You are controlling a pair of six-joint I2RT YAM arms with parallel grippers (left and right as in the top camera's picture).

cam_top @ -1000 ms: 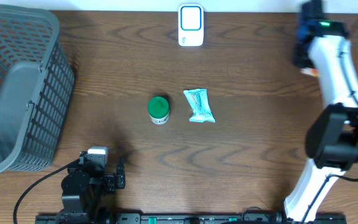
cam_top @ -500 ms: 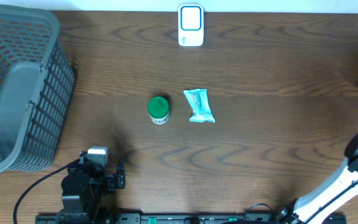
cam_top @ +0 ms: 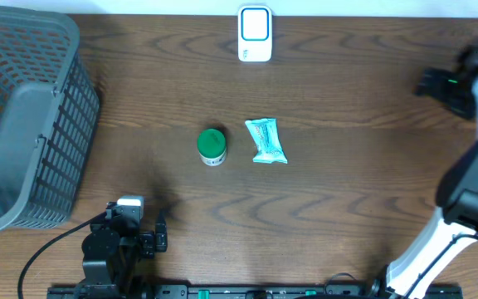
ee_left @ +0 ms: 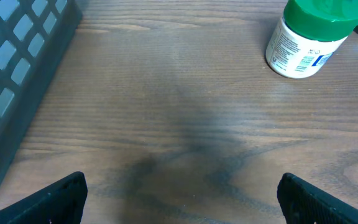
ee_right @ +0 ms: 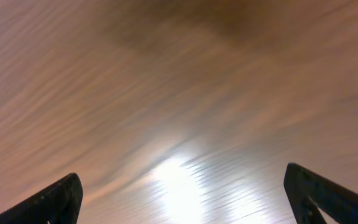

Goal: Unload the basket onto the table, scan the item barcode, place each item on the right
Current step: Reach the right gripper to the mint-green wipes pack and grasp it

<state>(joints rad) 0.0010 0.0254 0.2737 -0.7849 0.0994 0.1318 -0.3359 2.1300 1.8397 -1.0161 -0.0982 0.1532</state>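
Observation:
A white jar with a green cap [cam_top: 212,146] stands mid-table, with a teal packet [cam_top: 266,141] lying just to its right. The white barcode scanner [cam_top: 255,33] sits at the far edge. My left gripper [ee_left: 182,202] hovers low near the front edge, open and empty; the jar [ee_left: 309,37] shows at the upper right of its view. My right gripper [cam_top: 436,83] is at the far right, well away from both items. In its blurred wrist view the right gripper [ee_right: 188,199] is open over bare wood.
A grey mesh basket [cam_top: 23,124] fills the left side, and its wall [ee_left: 17,62] lies close on the left gripper's left. The right arm [cam_top: 471,191] runs along the table's right edge.
The right arm swung from the far right corner out of the overhead view and back to the right edge. Its jaws have opened wide. The left arm and the items have not moved.

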